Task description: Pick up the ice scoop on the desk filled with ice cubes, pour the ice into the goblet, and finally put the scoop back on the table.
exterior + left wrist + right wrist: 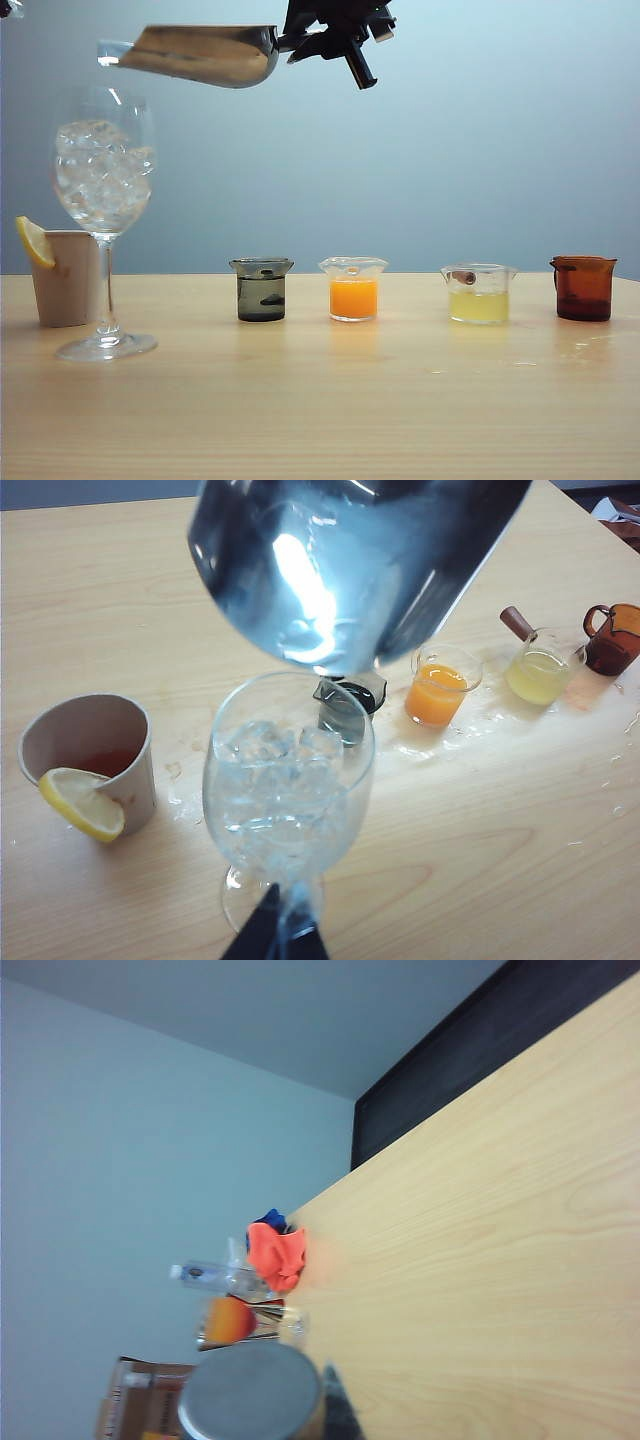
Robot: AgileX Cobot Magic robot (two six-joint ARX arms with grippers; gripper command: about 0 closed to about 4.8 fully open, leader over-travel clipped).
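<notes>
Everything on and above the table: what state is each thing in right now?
Scoop: held in the air above the goblet, looks emptied.
Goblet: upright, bowl full of ice cubes.
Right gripper: shut on the scoop's handle.
Left gripper: above the table near the goblet, shut on nothing.
Beige cup: upright, lemon slice on rim.
Orange beaker: upright, about half full.

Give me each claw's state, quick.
Left claw: above the table near the goblet; shut on nothing.
Right claw: above the table, shut on the scoop handle.
</notes>
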